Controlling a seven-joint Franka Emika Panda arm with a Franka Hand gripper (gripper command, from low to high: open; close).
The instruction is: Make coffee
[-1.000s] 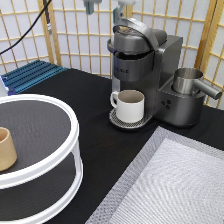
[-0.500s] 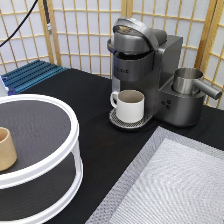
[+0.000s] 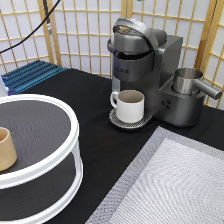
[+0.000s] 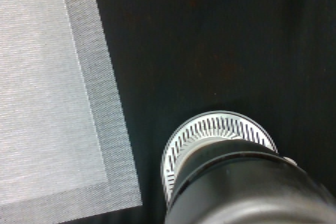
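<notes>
Black tabletop is seen between the grey mat, the white-rimmed round stand and the coffee machine, where a cream mug sits. Neither gripper nor coffee pod is shown.

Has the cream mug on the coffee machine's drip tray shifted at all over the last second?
No. The mug sits on the drip tray under the coffee machine's spout as before.
</notes>
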